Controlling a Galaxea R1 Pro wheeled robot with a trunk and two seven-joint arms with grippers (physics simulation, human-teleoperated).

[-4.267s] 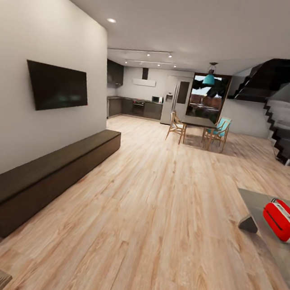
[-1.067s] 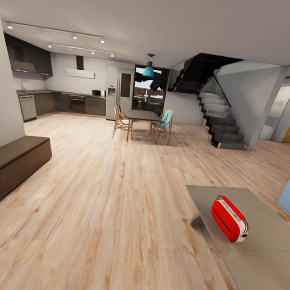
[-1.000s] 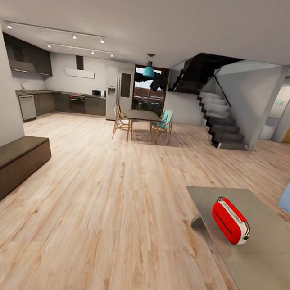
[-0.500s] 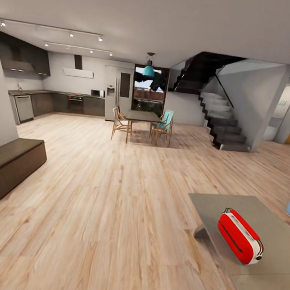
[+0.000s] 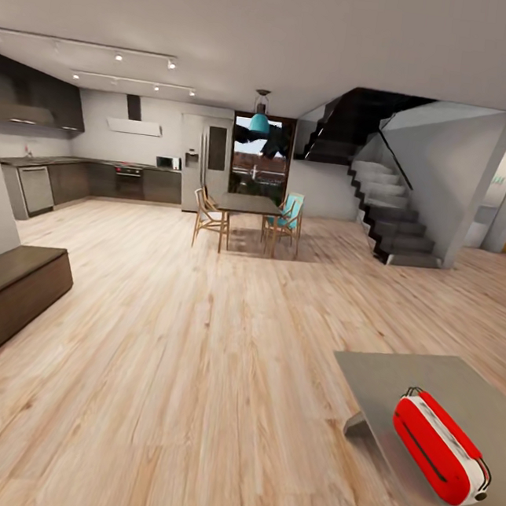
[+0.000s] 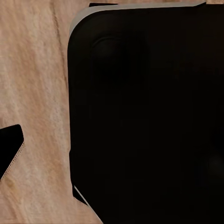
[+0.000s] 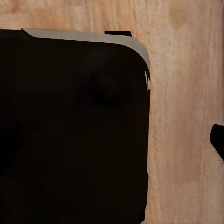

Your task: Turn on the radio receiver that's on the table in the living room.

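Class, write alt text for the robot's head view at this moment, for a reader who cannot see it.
A red radio receiver with white trim lies on a low grey table at the lower right of an open-plan room with a light wood floor. Behind are a dark bench at left, a dining table with chairs, a kitchen and a staircase.

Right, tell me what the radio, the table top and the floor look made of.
Radio receiver: looks like glossy red plastic with white trim, smooth sheen. Table: grey top, faintly glossy, perhaps lacquer or stone; unclear. Floor: light wood planks, with visible grain and seams.
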